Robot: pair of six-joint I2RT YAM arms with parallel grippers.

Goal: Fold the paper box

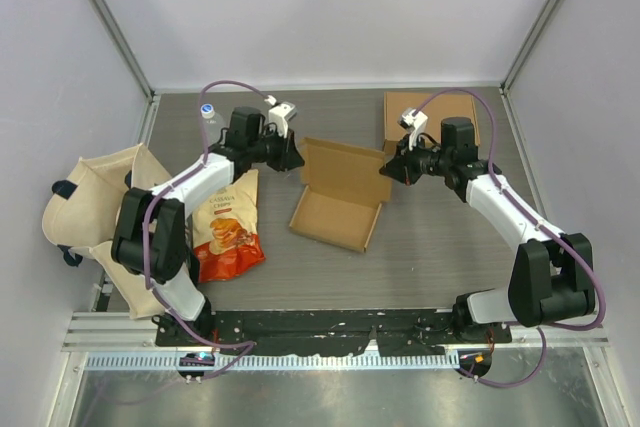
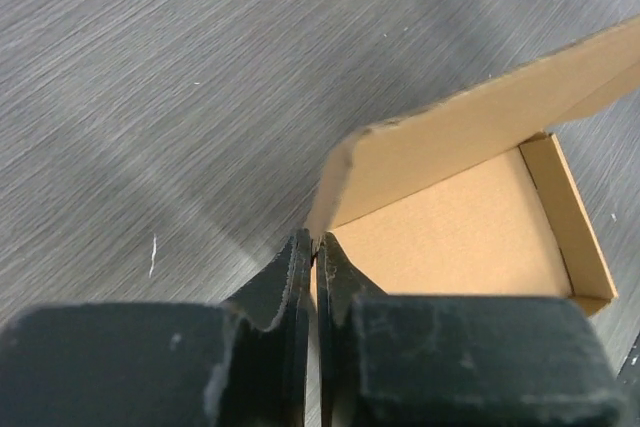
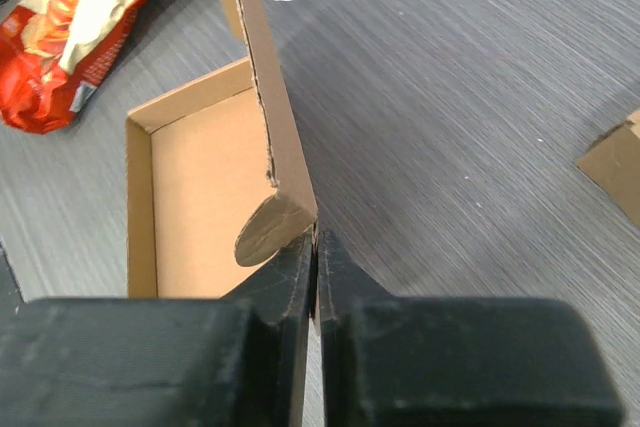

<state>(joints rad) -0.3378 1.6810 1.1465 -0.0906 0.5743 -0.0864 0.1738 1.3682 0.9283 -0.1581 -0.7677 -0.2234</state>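
The paper box [image 1: 335,209] sits mid-tabletop [image 1: 440,247], tray flat, lid flap [image 1: 345,162] stood up. The left tool [image 2: 314,247] and right tool [image 3: 315,239] are each pinched narrow on one of the flap's top corners, I reckon so both ends swing over evenly.

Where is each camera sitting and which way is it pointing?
Top external: above and behind the arm bases, looking down at the table; both arms show, left claw and right claw at the paper box.
Left wrist: on the left arm, looking along its fingers at the box's raised flap; only those fingers show.
Right wrist: on the right arm, facing the flap's other corner; only its fingers show.
Shared: all see the box; top and right wrist both see the snack bag.
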